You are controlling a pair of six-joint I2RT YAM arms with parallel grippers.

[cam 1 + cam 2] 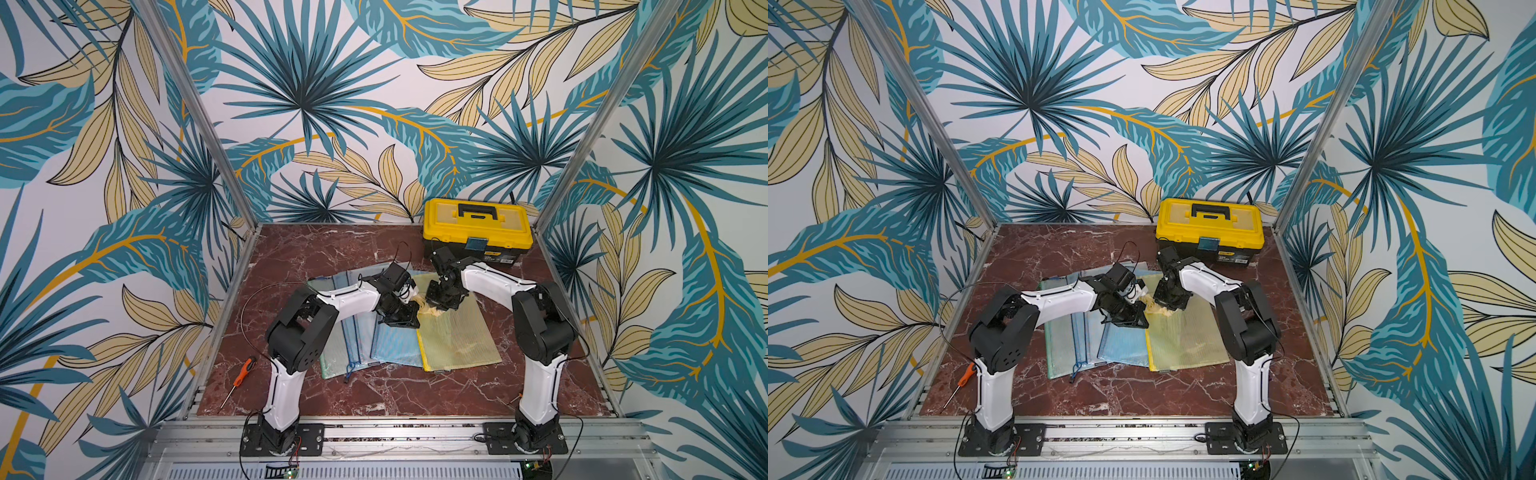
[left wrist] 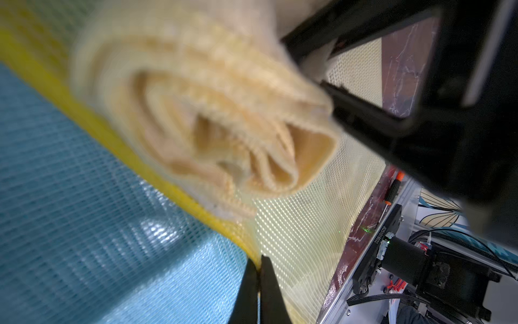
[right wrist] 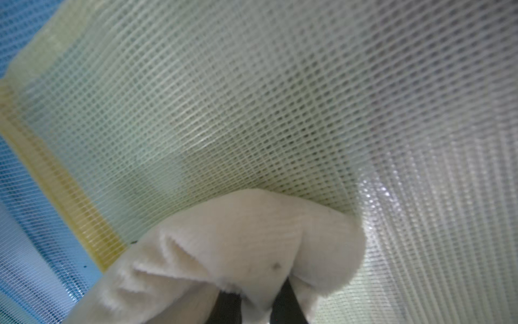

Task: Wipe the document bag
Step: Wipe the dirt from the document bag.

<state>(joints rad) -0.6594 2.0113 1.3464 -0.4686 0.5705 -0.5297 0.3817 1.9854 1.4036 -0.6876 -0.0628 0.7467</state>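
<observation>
The yellow mesh document bag (image 1: 461, 336) lies flat on the marble table, rightmost of three overlapping bags in both top views. My left gripper (image 2: 259, 266) is shut, its tips pinching the bag's yellow border where it meets the blue bag (image 2: 98, 224). My right gripper (image 3: 258, 305) is shut on a bunched cream cloth (image 3: 252, 252), which presses on the far part of the yellow bag's mesh (image 3: 252, 112). From above the cloth (image 1: 428, 306) sits between the left gripper (image 1: 415, 321) and the right gripper (image 1: 437, 305), which are close together.
A blue bag (image 1: 395, 345) and a green bag (image 1: 332, 353) lie left of the yellow one, partly under the left arm. A yellow toolbox (image 1: 478, 226) stands at the back right. An orange-handled screwdriver (image 1: 243, 372) rests near the left table edge.
</observation>
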